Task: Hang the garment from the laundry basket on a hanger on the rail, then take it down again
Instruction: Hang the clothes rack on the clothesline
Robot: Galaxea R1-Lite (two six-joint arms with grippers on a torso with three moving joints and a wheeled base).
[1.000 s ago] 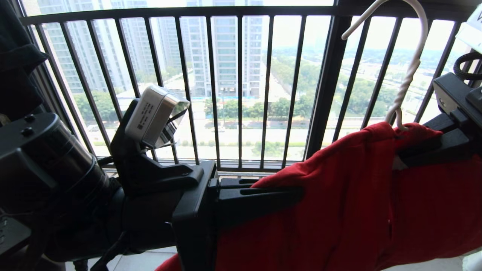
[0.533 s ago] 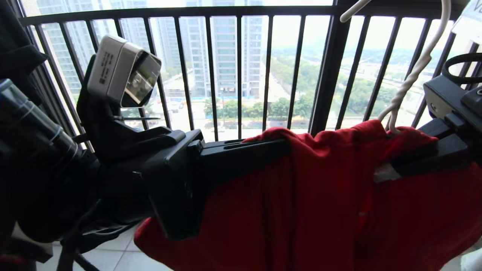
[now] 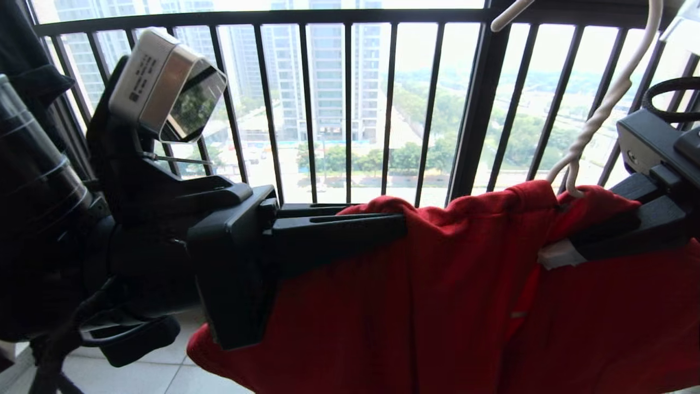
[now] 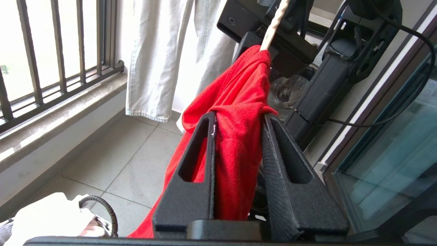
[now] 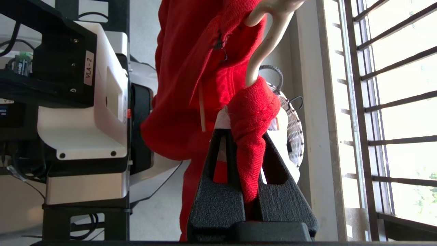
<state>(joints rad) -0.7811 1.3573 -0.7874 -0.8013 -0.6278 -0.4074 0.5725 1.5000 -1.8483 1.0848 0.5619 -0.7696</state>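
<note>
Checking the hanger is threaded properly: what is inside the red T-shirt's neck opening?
The thin white wire hanger's twisted neck rises out of the red T-shirt. The hanger's shoulders are covered by cloth, so their seating cannot be seen.

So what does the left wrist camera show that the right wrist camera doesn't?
Only the left wrist view shows the left gripper with its jaws apart around the red T-shirt, pale denim clothing hanging by the window railing, and a glass door.

Only the right wrist view shows the right gripper clamped on a red fold and the robot's white body.

Both show the shirt and the white hanger.
</note>
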